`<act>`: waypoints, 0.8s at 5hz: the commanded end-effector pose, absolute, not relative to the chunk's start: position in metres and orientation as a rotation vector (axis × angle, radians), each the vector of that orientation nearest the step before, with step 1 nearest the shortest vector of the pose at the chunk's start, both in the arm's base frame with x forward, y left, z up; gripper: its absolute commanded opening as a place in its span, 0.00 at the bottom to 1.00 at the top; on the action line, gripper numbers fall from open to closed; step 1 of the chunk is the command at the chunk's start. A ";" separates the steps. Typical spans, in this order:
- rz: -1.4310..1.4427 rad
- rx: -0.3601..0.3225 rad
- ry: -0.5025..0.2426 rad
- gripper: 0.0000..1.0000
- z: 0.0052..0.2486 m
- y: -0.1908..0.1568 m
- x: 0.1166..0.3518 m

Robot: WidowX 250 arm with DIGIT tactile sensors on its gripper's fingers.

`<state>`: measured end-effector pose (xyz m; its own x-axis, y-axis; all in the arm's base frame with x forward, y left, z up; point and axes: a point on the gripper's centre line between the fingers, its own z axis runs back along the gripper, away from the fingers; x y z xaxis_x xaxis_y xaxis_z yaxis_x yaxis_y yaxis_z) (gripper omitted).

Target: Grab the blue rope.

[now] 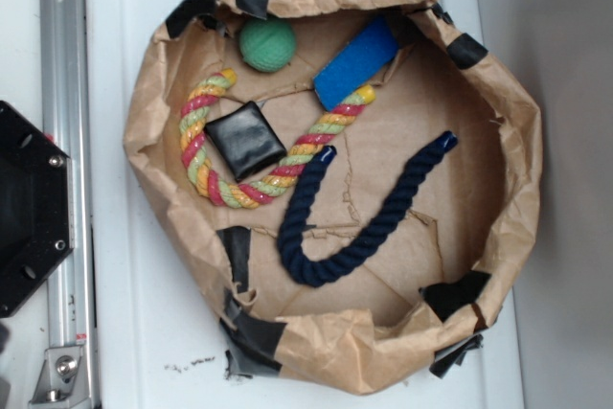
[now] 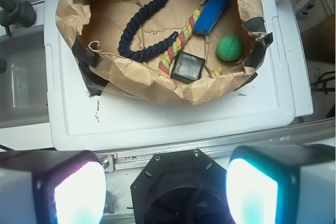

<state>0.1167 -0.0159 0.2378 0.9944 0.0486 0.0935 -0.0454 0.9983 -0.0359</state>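
Both fingers (image 2: pixel 79 192) hang well apart from the blue rope (image 2: pixel 137 38).

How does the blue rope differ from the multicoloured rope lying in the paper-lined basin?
The blue rope is solid dark navy; the multicoloured rope twists red, yellow and green strands. The blue rope's U opens toward the top of the exterior view, while the multicoloured rope curves around a black square block. The blue rope touches the multicoloured rope with one end; a blue rectangular block lies beside one end of the multicoloured rope. Both are thick, twisted, curved and of similar length.
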 end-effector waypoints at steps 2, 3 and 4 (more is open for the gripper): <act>0.094 0.025 -0.036 1.00 0.214 -0.015 0.152; 0.094 0.025 -0.036 1.00 0.214 -0.015 0.152; 0.094 0.025 -0.036 1.00 0.214 -0.015 0.152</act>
<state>0.1506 -0.0121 0.2090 0.9932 0.1153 0.0166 -0.1157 0.9930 0.0244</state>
